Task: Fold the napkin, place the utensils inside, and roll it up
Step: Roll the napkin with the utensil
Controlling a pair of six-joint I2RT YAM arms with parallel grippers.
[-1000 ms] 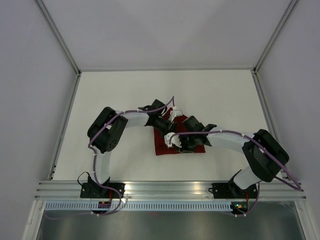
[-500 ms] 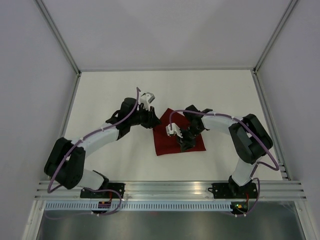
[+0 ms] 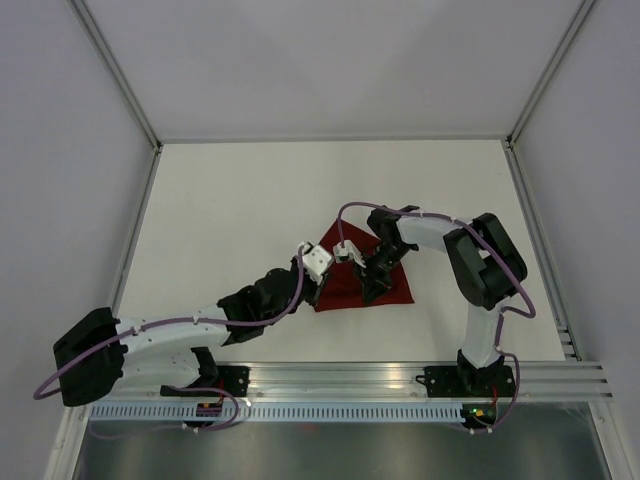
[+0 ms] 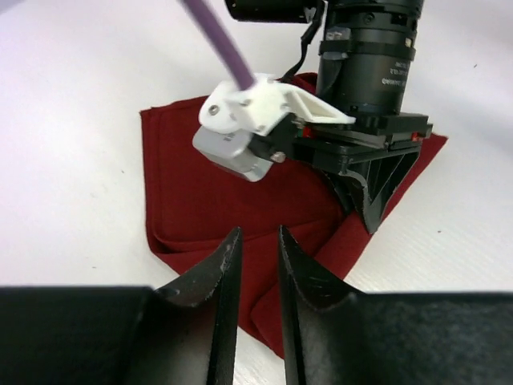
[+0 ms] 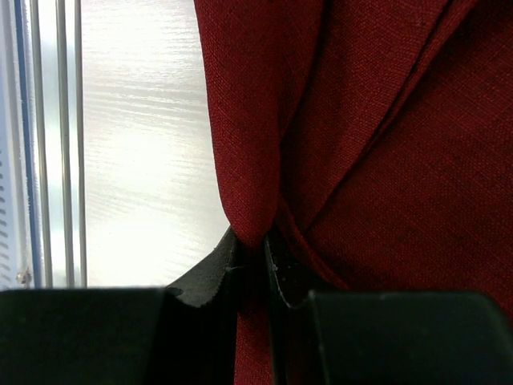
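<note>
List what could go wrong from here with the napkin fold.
1. The right hand pinches only a thin bunched fold of the napkin; a pull may slip it free or drag the folded layers askew.
2. The left hand, slightly open, sits close to the right hand at the napkin's edge; they might collide.

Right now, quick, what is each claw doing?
Left claw: open a little, holding nothing.
Right claw: closed, pinching a fold of the napkin.
</note>
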